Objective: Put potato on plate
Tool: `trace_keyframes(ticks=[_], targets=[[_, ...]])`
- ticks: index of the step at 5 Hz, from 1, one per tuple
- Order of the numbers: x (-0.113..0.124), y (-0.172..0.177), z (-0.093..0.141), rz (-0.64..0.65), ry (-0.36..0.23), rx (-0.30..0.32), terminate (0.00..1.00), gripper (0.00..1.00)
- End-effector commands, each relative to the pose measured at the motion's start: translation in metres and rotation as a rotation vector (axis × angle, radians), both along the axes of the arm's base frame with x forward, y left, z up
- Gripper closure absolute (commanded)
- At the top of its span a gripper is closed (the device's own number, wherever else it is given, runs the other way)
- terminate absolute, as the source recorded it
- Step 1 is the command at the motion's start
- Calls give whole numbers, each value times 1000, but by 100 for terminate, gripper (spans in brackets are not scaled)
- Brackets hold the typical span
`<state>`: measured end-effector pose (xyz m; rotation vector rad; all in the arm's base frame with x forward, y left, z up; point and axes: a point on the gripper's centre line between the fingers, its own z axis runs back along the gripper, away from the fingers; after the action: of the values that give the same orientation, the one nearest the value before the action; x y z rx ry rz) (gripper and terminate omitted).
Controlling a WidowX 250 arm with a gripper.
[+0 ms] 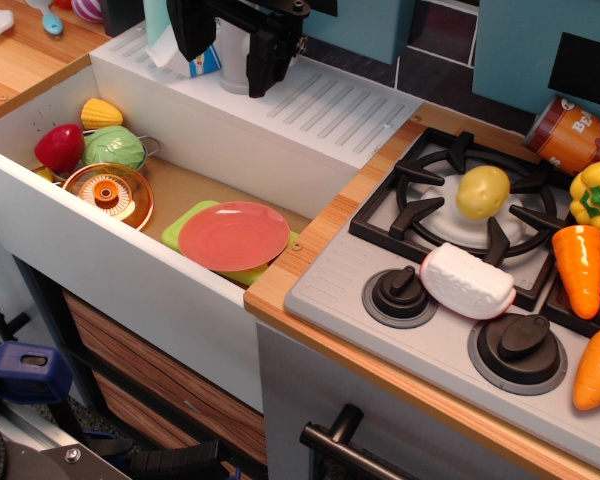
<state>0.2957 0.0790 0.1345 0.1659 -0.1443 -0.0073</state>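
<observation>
The potato (482, 192) is found on the burner grate (450, 205) of the stove, open from above. It is flanked to its right by a yellow bell pepper (598, 196) and an orange carrot (579, 268), and in front of it a white-and-red block (467, 281) is laid across the grate's near edge. Left of the potato, the grate and the wooden counter strip (320, 235) are left bare. Beyond that strip, in the sink, the plate (234, 235) is set on a green board (183, 228), its top uncovered; an orange lid (108, 195) is seen just beside it, farther from the potato.
</observation>
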Motion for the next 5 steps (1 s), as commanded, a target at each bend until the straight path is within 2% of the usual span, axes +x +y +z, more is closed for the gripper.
trace_keyframes(ticks=[1,2,3,4,5], targets=[[0,0,0,0,0,0,0,0],[27,-20,-9,20,-5,-6,0,0],[49,-54,3,31,14,22,0,0],[71,-88,14,-11,19,19,0,0],[84,-126,5,-10,-18,53,0,0]])
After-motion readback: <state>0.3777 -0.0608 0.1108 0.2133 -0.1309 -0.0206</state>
